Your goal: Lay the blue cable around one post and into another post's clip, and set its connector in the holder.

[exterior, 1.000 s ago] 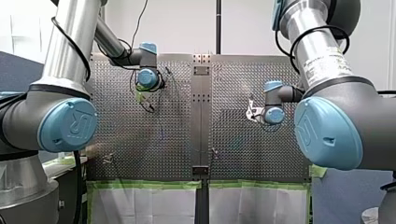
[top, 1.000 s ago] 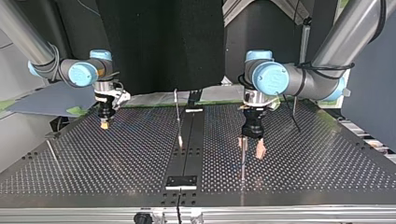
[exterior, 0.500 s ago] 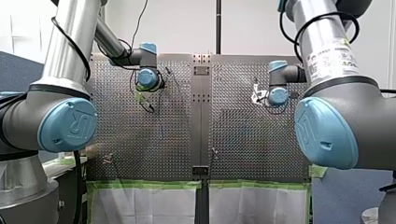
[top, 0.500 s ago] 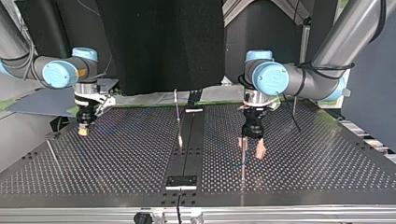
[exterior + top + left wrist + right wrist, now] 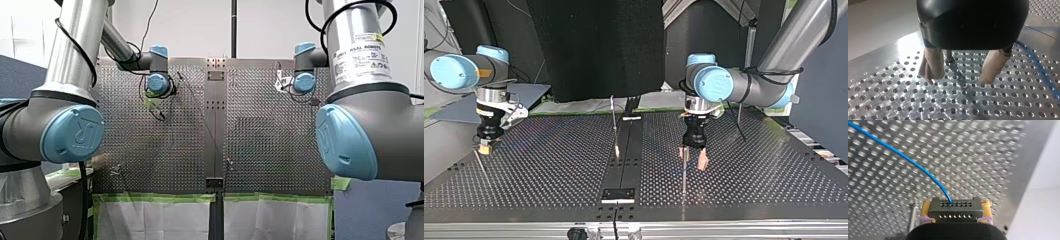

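Note:
In the right wrist view my right gripper (image 5: 956, 206) is shut on a grey connector (image 5: 956, 213) with two rows of small holes, held between its yellow pads. The blue cable (image 5: 910, 162) leaves the connector's face and curves away over the perforated table. In the top view my right gripper (image 5: 485, 148) hangs low over the table's left edge, beside a thin leaning post (image 5: 479, 164). My left gripper (image 5: 692, 161) stands open at the top view's right. Its beige pads (image 5: 931, 67) straddle an upright post (image 5: 949, 58) without touching it.
A thin post (image 5: 614, 125) stands by the table's centre strip. On that strip, a small dark plate (image 5: 618, 195) lies near the top view's near edge. A black cable (image 5: 740, 125) hangs behind my left arm. Green tape lines the table's edge (image 5: 155, 197).
My right arm has carried the connector toward the top view's left edge, up and to the right in the front view. My left arm has stayed still, open around its post.

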